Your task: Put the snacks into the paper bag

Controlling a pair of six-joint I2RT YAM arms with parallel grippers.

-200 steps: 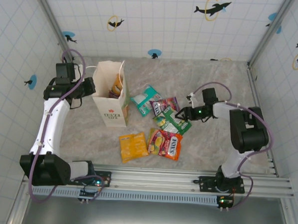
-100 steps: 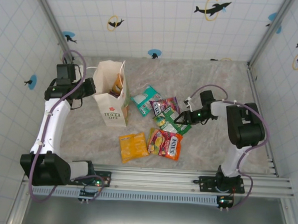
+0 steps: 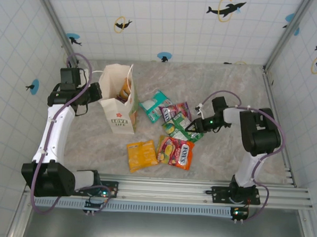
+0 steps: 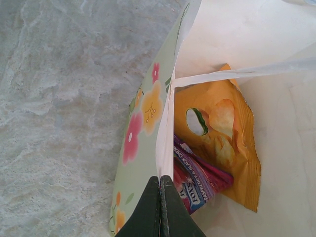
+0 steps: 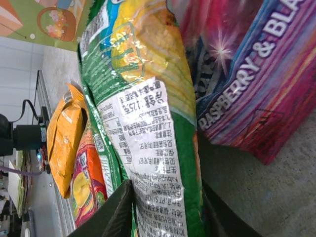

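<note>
Near, orange packet (image 3: pixel 141 155) and FOX'S bag (image 3: pixel 176 152) are left loose; beyond, green packet (image 3: pixel 182 129) is just being pinched at its right end by the narrowed right gripper (image 3: pixel 194 124), so lifting is judged next; far left, paper bag (image 3: pixel 117 115) is held at its rim by the fully closed left gripper (image 3: pixel 96 92).

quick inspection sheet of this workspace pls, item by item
surface: marbled table, bare at the back
job's things: paper bag upright, open, orange packet and purple packet inside; teal packet, green packet and others loose on its right
clutter: nothing seen
grippers: left gripper shut on the bag's rim; right gripper closing on the green packet's end
cables: a cable looped along each arm, clear of the packets
surroundings: tiled walls with dolphin stickers
</note>
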